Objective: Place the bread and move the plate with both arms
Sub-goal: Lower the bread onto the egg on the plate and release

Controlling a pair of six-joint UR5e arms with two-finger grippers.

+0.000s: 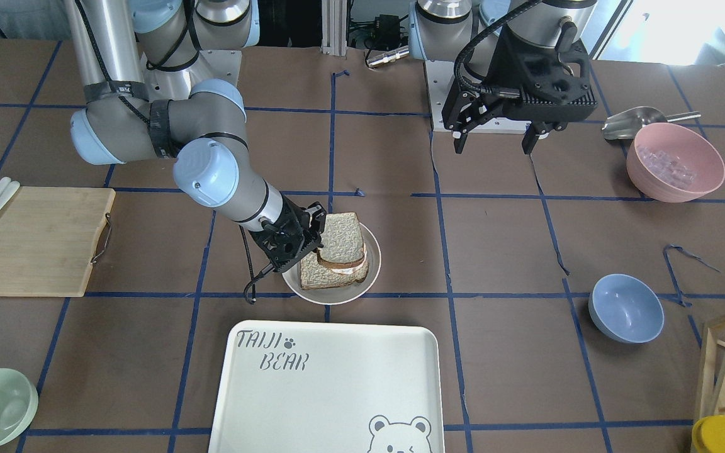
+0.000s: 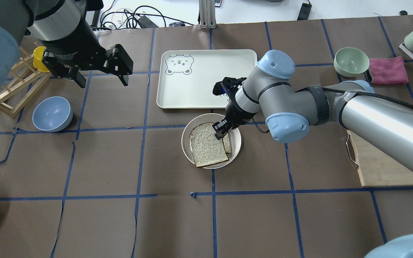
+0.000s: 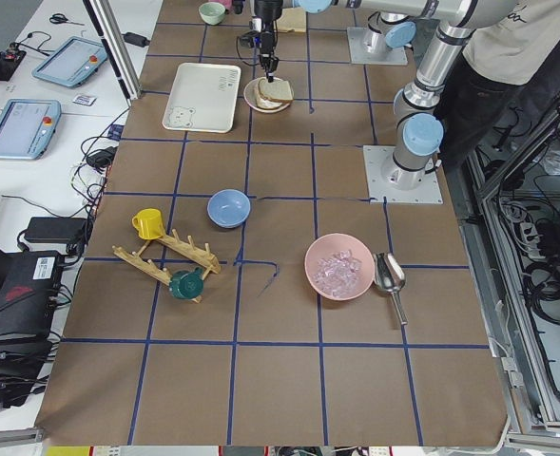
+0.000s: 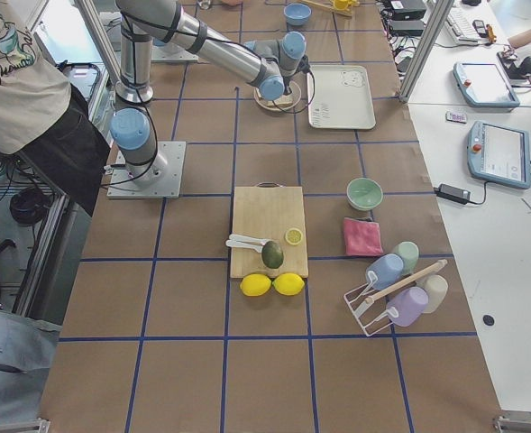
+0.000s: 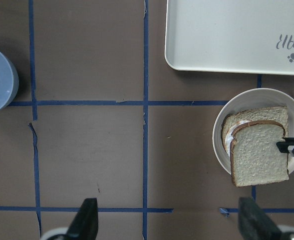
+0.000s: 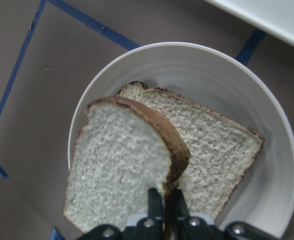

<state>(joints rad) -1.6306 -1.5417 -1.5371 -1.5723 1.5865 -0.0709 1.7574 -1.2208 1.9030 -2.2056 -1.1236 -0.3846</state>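
Plate (image 2: 185, 143): small, round and cream-white, with a smooth glossy surface and a shallow raised rim; it serves as the reference for every position below.
Bread (image 6: 119, 165): a square slice with a rounded top, a pale, porous, speckled crumb and a thick dark-brown crust. It is held tilted over the plate, overlapping the slice beneath. Whether its lower edge touches that slice cannot be told.
Lower slice (image 6: 216, 150): a similar coarse crumb with a thinner crust, lying flat inside the plate. A thin white layer shows at its edge in the left wrist view.
Right gripper (image 6: 164, 200): two slim black fingers pinched together on the bread's crust edge, above the plate's robot-right rim.
Left gripper (image 1: 494, 146): a black, angular body with its fingers spread wide and nothing between them, raised well apart from the plate on its robot-left side.
Tray (image 2: 192, 89): a rectangular, matt white tray with rounded corners and a raised lip, printed with a bear. It lies just beside the plate, on the side away from the robot.
Blue bowl (image 2: 52, 114): a smooth pastel hemisphere, well apart from the plate on its robot-left side.
Table (image 2: 120, 161): brown paper sheeting under the plate, divided into squares by blue tape that is torn in places.
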